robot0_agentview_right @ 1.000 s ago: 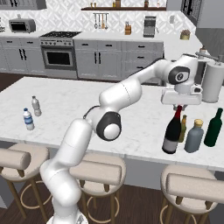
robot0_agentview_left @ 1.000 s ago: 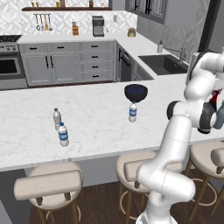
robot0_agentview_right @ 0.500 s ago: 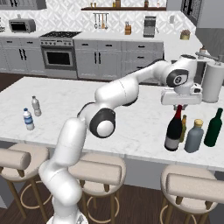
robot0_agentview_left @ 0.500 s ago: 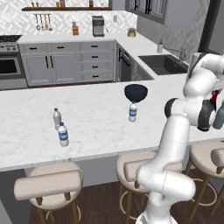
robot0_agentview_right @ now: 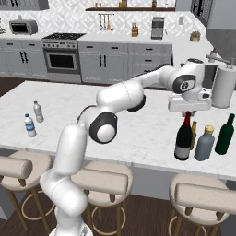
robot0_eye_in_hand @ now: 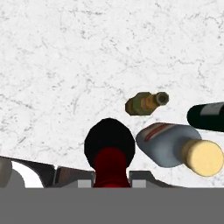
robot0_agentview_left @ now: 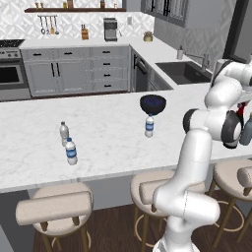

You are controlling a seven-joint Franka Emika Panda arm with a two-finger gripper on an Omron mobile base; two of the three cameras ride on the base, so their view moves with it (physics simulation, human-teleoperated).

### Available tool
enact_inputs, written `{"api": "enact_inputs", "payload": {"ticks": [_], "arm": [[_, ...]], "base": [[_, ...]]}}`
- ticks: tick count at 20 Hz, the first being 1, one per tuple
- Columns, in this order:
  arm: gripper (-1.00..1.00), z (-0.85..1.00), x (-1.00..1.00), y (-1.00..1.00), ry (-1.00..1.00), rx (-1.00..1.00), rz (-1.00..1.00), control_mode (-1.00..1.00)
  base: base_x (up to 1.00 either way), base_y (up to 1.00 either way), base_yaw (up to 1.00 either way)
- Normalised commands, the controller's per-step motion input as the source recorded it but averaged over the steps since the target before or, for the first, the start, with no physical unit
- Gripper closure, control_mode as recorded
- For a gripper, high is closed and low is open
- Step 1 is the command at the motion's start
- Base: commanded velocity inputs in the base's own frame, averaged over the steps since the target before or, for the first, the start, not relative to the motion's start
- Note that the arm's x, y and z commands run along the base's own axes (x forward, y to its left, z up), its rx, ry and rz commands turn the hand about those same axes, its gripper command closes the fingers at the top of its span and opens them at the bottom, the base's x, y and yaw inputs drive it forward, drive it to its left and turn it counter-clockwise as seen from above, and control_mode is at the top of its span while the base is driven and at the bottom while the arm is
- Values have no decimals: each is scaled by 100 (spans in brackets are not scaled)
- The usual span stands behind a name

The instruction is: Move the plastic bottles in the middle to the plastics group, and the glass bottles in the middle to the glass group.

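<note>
Tool point(robot0_agentview_right: 186, 113) sits directly over the wine bottle point(robot0_agentview_right: 184, 137), its red top betw. the fingers; can't tell if clenched. Bottle stands at desk's point(robot0_agentview_right: 138, 133) right end, w/ grey-blue bottle point(robot0_agentview_right: 204, 143) and beer bottle point(robot0_eye_in_hand: 146, 103) just beside. Water bottle point(robot0_agentview_left: 149, 125) stands mid-desk, near the bowl point(robot0_agentview_left: 152, 103).

A home kitchen: grey cabinets point(robot0_agentview_right: 115, 60), a stove point(robot0_agentview_right: 62, 55) and a sink point(robot0_agentview_left: 184, 71) lie beyond the gripper point(robot0_agentview_right: 189, 112), with bar stools point(robot0_agentview_right: 99, 182) nearer the camera along the marble island point(robot0_agentview_right: 138, 124).
</note>
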Motion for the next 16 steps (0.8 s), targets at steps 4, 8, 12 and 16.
{"api": "enact_inputs", "payload": {"ticks": [4,8,12,16], "arm": [[100,0,0,0,0,0,0,-100],[-100,0,0,0,0,0,0,-100],[-100,0,0,0,0,0,0,-100],[-100,5,1,0,0,0,0,-100]], "base": [[0,0,0],[0,0,0],[0,0,0],[0,0,0]]}}
